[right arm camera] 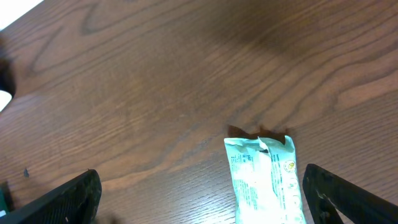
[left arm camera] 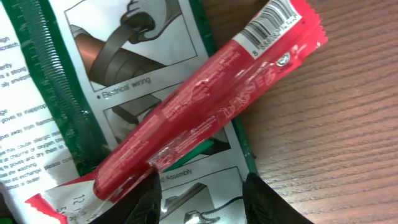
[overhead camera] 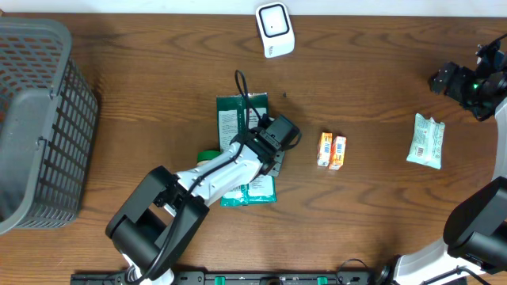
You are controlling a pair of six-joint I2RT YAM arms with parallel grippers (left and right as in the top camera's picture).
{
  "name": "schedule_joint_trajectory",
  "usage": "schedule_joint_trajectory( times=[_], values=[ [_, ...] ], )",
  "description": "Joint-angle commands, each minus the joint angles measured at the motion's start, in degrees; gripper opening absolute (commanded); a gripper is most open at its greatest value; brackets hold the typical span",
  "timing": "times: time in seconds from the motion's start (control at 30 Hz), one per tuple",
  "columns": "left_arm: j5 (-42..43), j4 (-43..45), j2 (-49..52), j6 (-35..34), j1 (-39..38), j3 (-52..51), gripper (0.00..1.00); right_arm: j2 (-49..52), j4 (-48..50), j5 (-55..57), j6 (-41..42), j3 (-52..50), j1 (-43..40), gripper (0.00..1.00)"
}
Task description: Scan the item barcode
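A red stick packet lies slantwise on a green-edged printed package, its barcode at the upper right end. My left gripper is open just below it; the packet's lower end rests by the left fingertip, and only the package's print shows between the jaws. From overhead the left gripper hovers over the green package and hides the red packet. The white scanner stands at the table's far edge. My right gripper is wide open over a pale green packet.
A grey basket fills the left side. Two small orange boxes lie right of the left gripper. A teal packet lies below it. The pale green packet sits at the right, near the right gripper.
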Motion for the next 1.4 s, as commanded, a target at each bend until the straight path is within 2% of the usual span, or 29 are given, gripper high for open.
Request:
schedule_joint_trajectory(
  times=[0.0,0.17,0.33,0.47,0.57,0.73,0.8,0.87,0.9,1.0,1.07,1.13,1.37],
  values=[
    [-1.3,0.1,0.7,-0.3,1.3,-0.3,0.44,0.2,-0.1,0.3,-0.6,0.0,-0.2,0.99],
    [0.2,-0.5,0.4,-0.2,1.4,0.6,0.44,0.2,-0.1,0.3,-0.6,0.0,-0.2,0.99],
    [0.4,-7.2,0.1,3.5,1.4,6.2,0.46,0.2,-0.1,0.3,-0.6,0.0,-0.2,0.99],
    [0.0,-11.2,0.1,13.1,1.3,9.5,0.47,0.2,-0.1,0.3,-0.6,0.0,-0.2,0.99],
    [-0.3,-10.9,0.1,21.7,1.3,9.6,0.47,0.2,-0.1,0.3,-0.6,0.0,-0.2,0.99],
    [-0.3,-8.3,0.7,39.6,1.0,9.2,0.46,0.2,-0.1,0.3,-0.6,0.0,-0.2,0.99],
    [-0.3,-6.6,0.7,42.3,1.0,8.8,0.44,0.2,-0.1,0.3,-0.6,0.0,-0.2,0.99],
    [-2.1,-5.4,0.8,42.7,1.0,8.4,0.33,0.2,-0.1,0.3,-0.6,0.0,-0.2,0.99],
    [-3.7,-5.2,0.9,42.7,1.0,8.1,0.22,0.2,-0.1,0.3,-0.6,0.0,-0.2,0.99],
    [-4.3,-4.7,1.3,42.9,1.0,7.7,0.15,0.2,-0.1,0.3,-0.6,0.0,-0.2,0.99],
    [-4.3,-4.8,1.8,43.1,1.0,7.7,0.17,0.2,-0.1,0.3,-0.6,0.0,-0.2,0.99],
    [-4.3,-4.8,2.7,44.2,1.0,7.7,0.29,0.2,-0.1,0.3,-0.6,0.0,-0.2,0.99],
    [-4.2,-5.6,5.8,44.3,1.0,7.5,0.30,0.2,-0.1,0.3,-0.6,0.0,-0.2,0.99]
  ],
)
